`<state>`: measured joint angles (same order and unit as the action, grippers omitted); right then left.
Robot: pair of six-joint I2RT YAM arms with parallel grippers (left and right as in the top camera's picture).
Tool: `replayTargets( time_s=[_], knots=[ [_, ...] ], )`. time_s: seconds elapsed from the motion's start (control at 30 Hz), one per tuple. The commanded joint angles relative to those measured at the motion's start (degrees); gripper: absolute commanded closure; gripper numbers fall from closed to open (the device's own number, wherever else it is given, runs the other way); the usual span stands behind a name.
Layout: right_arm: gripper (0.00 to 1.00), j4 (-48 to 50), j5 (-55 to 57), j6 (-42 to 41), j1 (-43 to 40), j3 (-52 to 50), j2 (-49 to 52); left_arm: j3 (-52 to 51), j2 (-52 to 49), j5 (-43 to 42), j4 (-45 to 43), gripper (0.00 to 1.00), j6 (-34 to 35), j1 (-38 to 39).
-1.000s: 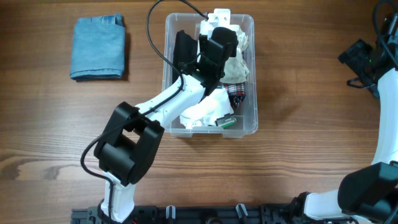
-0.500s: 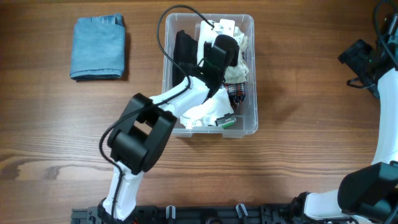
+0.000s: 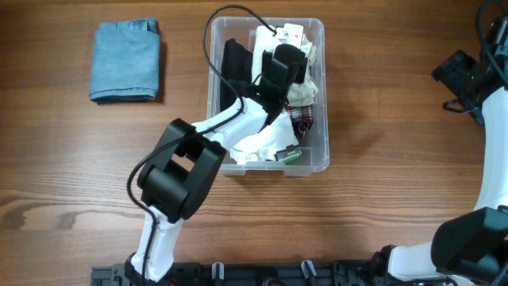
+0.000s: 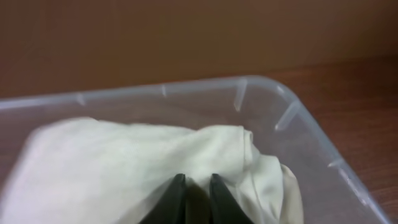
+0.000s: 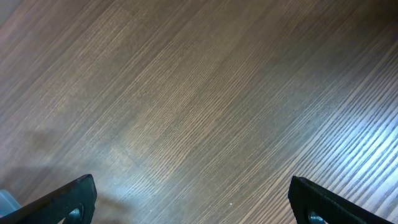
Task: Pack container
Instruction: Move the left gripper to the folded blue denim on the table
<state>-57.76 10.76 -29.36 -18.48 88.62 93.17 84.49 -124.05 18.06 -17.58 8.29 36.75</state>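
Brown wood-grain table [image 3: 381,191], bare under the right gripper [image 5: 196,205], whose fingers are spread wide. Folded blue denim cloth [image 3: 125,61] lies far left, well apart from the clear rectangular plastic container [image 3: 319,119] at centre. White left arm [image 3: 238,123] reaches over it and hides much of its contents. The left gripper [image 4: 195,183] is over a cream cloth [image 4: 124,162], fingers nearly together. Whether they nip the cloth, cannot tell.
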Motion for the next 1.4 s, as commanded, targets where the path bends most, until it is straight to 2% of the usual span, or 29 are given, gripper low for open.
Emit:
replayTargets(
  time_s=[0.0, 0.13, 0.17, 0.2, 0.3, 0.37, 0.43, 0.47, 0.63, 0.73, 0.8, 0.83, 0.87, 0.9, 0.93, 0.97, 1.0, 1.37],
  knots=[
    [0.0, 0.17, 0.37, -0.79, 0.02, -0.09, 0.28, -0.26, 9.29, 5.35, 1.14, 0.83, -1.79, -0.24],
    [0.0, 0.17, 0.35, -0.81, 0.02, -0.09, 0.28, -0.26, 16.22, 12.59, 7.21, 0.78, -1.95, -1.36],
    [0.0, 0.17, 0.35, -0.79, 0.02, -0.09, 0.28, -0.26, 17.97, 14.6, 9.62, 0.7, -1.95, -1.88],
    [0.0, 0.17, 0.37, -0.79, 0.02, -0.09, 0.28, -0.26, 19.61, 16.46, 12.5, 0.57, -1.95, -2.47],
    [0.0, 0.17, 0.35, -0.81, 0.02, -0.09, 0.28, -0.26, 22.91, 19.67, 21.09, 0.43, -1.92, -4.15],
    [0.0, 0.15, 0.35, -0.79, 0.02, -0.09, 0.28, -0.26, 25.14, 20.72, 28.3, 0.17, -1.9, -7.15],
    [0.0, 0.15, 0.35, -0.79, 0.02, -0.09, 0.28, -0.26, 26.1, 20.79, 30.93, 0.0, -1.84, -9.77],
    [0.0, 0.17, 0.37, -0.76, 0.02, -0.09, 0.28, -0.26, 26.75, 20.79, 32.63, 0.0, -1.16, -12.02],
    [0.0, 0.17, 0.37, -0.79, 0.02, -0.09, 0.28, -0.26, 27.89, 17.22, 41.42, 0.0, 11.89, -24.87],
    [0.0, 0.17, 0.37, -0.79, 0.02, -0.09, 0.28, -0.26, 27.5, 8.87, 45.62, 0.0, 16.48, -33.46],
    [0.0, 0.17, 0.37, -0.79, 0.02, -0.09, 0.28, -0.26, 27.28, 2.45, 46.69, 0.0, 16.61, -38.25],
    [0.0, 0.17, 0.37, -0.79, 0.02, -0.09, 0.28, -0.26, 27.21, -0.48, 46.69, 0.01, 16.61, -40.35],
    [0.0, 0.17, 0.35, -0.79, 0.02, -0.09, 0.28, -0.26, 26.93, -3.96, 46.47, 0.07, 16.59, -42.62],
    [0.0, 0.17, 0.37, -0.79, 0.02, -0.09, 0.28, -0.26, 26.75, -6.38, 45.88, 0.17, 16.59, -44.35],
    [0.0, 0.17, 0.37, -0.76, 0.02, -0.09, 0.28, -0.26, 26.49, -8.13, 45.44, 0.44, 16.59, -45.7],
    [0.0, 0.17, 0.35, -0.79, 0.02, -0.09, 0.28, -0.26, 26.18, -9.38, 45.07, 0.75, 16.59, -46.84],
    [0.0, 0.17, 0.35, -0.76, 0.02, -0.09, 0.28, -0.26, 25.7, -9.75, 44.54, 0.96, 16.61, -47.8],
    [0.0, 0.17, 0.35, -0.79, 0.02, -0.09, 0.28, -0.26, 15.89, -9.66, 40.35, 0.96, 14.45, -48.02]
  ],
)
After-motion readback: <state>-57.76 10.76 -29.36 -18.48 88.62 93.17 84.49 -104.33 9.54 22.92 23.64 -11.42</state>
